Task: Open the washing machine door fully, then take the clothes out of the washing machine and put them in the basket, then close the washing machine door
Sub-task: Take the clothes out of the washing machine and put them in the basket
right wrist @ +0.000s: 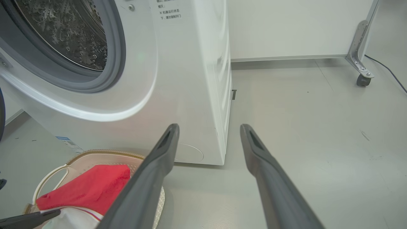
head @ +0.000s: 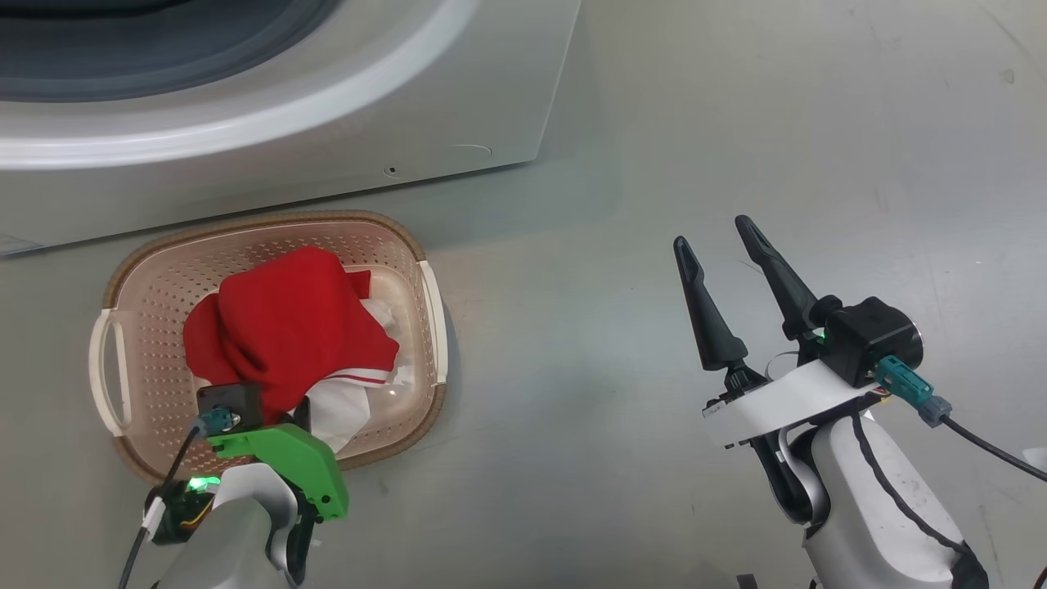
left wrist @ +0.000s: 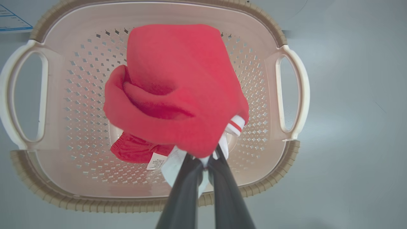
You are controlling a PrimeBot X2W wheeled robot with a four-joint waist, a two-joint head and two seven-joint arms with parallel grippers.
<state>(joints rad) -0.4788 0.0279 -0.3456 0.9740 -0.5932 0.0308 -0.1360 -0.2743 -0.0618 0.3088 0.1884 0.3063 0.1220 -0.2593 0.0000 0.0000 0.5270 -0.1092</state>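
At the back, washing machine (right wrist: 190,79): white box standing on the floor, its mouth uncovered. The grey gasket and steel drum (right wrist: 63,31) are showing, and no garment is seen in the part of the drum in view.
Basket (head: 327,217): sits on the floor just in front of the machine. It is cream perforated plastic with a brown woven-look rim and a handle at each side. It looks light and would likely slide on the smooth floor if nudged.
Clothes (head: 286,327): a bunched red and white bundle inside the basket walls, with more red fabric on the basket floor beneath it. Whether the bundle's weight rests there or hangs, I cannot tell.
Handling: soft, limp, light and not fragile. The bundle will sag and trail from any single pinch, so a thick fold or gathered hem is the best place to hold it.
Right tool (head: 710,231): fingers spread wide, holding nothing, over bare floor well to the basket's right.
Left tool (left wrist: 206,162): fingers closed together, pinching white cloth at the bundle's near edge.
Trim (left wrist: 235,124): white with a red stripe.
Care tag (left wrist: 156,161): small, white, printed.
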